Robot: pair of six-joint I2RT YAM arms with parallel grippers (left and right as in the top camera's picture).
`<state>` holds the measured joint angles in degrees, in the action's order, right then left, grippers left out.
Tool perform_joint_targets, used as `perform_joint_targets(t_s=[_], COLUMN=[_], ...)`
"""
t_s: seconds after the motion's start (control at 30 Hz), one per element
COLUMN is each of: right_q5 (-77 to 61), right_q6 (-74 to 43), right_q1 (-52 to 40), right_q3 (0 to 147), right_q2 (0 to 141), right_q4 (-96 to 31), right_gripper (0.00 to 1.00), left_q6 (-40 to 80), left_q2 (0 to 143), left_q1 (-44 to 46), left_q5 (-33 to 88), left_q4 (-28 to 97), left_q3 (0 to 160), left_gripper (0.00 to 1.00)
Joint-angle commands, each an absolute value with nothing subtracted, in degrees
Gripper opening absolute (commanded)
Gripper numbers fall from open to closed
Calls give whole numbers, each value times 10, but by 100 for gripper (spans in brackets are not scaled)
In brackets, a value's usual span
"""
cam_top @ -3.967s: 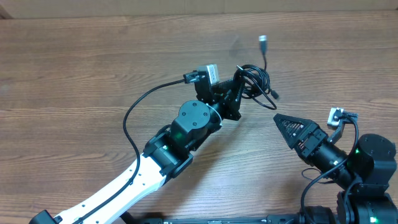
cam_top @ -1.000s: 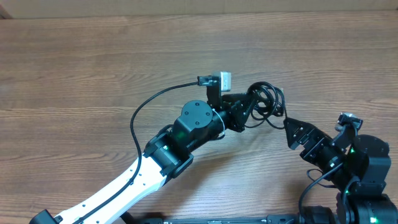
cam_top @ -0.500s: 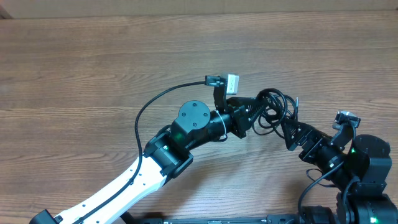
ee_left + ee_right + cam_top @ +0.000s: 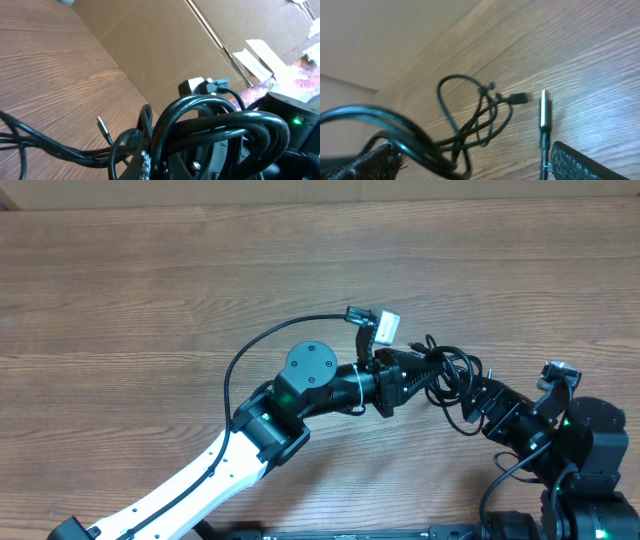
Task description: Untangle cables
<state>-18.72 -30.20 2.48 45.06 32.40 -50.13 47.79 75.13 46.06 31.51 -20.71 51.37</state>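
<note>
The cables (image 4: 450,375) form a knot of thin black loops held high above the wooden table. My left gripper (image 4: 410,373) is shut on the knot's left side. In the left wrist view the loops (image 4: 215,120) fill the foreground, and one silver-tipped plug (image 4: 102,129) hangs to the left. My right gripper (image 4: 474,394) is open and reaches in from the right. Its two fingers (image 4: 580,162) stand wide apart with black loops (image 4: 470,125) between them. A silver-tipped plug (image 4: 544,107) hangs close to the right finger.
The left arm's own thicker wire (image 4: 235,365) arcs over the table to a white connector (image 4: 386,324) on its wrist. A cardboard wall (image 4: 165,45) stands behind the table. The right arm's base (image 4: 590,440) fills the lower right corner.
My left gripper has carried the cable knot to the right, up to the right gripper. The right gripper's open fingers now reach round the knot's right side.
</note>
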Motion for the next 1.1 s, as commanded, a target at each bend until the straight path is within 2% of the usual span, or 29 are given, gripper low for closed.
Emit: perform_joint_targets(t_s=[0.0,0.27,0.53,0.83,1.07], right_q5=[-150,-131,-28,164,179], right_q6=[-300,-300,-300,-351,-395], right_q1=[23,23,23,23,23], right_q3=[462,461,461,461,461], right_q2=[320,320,328,404,447], right_q4=[-507,-510,-514,-620,-637], right_gripper=[93,93,93,93,93], left_q6=[470,518,564,563,561], left_q2=[749,749,749,749,749], left_q1=[462,463,462,460,417], left_q5=[365,441,496,505,509], left_q4=[-231,-336,-437,-445,-438], left_q3=[526,526,526,526,526], left_gripper=[4,4,4,4,4])
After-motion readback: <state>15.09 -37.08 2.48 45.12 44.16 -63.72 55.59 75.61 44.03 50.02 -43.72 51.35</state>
